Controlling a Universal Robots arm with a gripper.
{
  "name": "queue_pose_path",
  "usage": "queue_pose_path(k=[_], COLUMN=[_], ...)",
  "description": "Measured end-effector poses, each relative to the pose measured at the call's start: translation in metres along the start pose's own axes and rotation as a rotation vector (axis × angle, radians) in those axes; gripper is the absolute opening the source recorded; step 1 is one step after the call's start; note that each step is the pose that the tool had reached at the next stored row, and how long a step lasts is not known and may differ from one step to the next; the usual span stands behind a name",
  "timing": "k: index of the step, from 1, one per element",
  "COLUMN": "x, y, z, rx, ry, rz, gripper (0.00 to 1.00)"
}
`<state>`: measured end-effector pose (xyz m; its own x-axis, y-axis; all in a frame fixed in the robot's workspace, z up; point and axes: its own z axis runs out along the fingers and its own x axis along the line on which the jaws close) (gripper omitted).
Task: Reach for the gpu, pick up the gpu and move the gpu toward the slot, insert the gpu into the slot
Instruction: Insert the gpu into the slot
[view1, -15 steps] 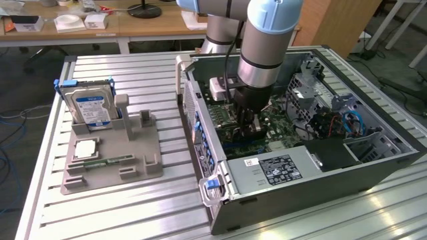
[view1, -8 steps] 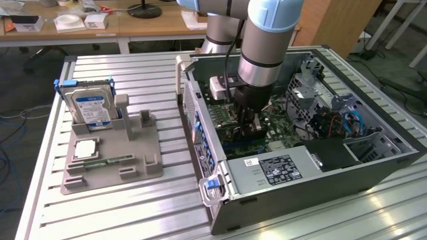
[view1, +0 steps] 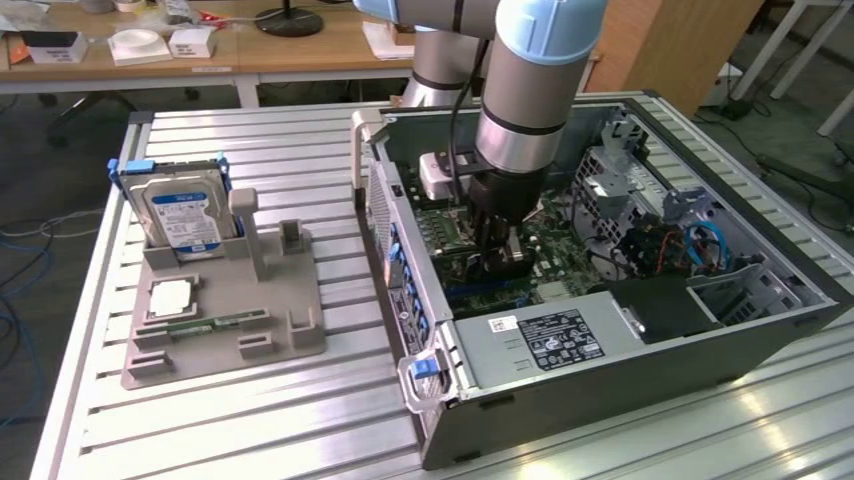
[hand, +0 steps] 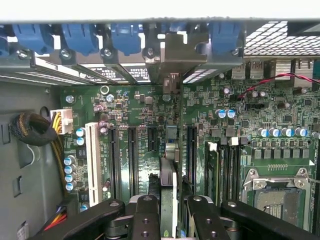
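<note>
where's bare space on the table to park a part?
Bare slats on the aluminium table behind the hard drive, and in front of the grey fixture. Crowded: inside the PC case, where the gripper holds the gpu over the motherboard.

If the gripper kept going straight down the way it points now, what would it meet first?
Most likely the motherboard inside the open computer case. The gripper points down at it, closed on the gpu, whose lower edge would touch first, at or near a slot; depth there is unclear.
</note>
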<state>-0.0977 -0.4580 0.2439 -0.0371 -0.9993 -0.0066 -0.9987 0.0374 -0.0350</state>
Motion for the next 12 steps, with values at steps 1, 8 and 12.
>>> queue_pose_path(k=[1,8,12], x=[0.0000,-0.0001,-0.0003], y=[0.0000,0.0000,0.0000], z=[0.0000,-0.0001,0.0000], rx=[-0.0001,-0.0002,-0.0002], ry=[-0.0001,-0.0004,-0.0009], rz=[-0.002,-0.016,-0.027], gripper=[0.26,0.26,0.26])
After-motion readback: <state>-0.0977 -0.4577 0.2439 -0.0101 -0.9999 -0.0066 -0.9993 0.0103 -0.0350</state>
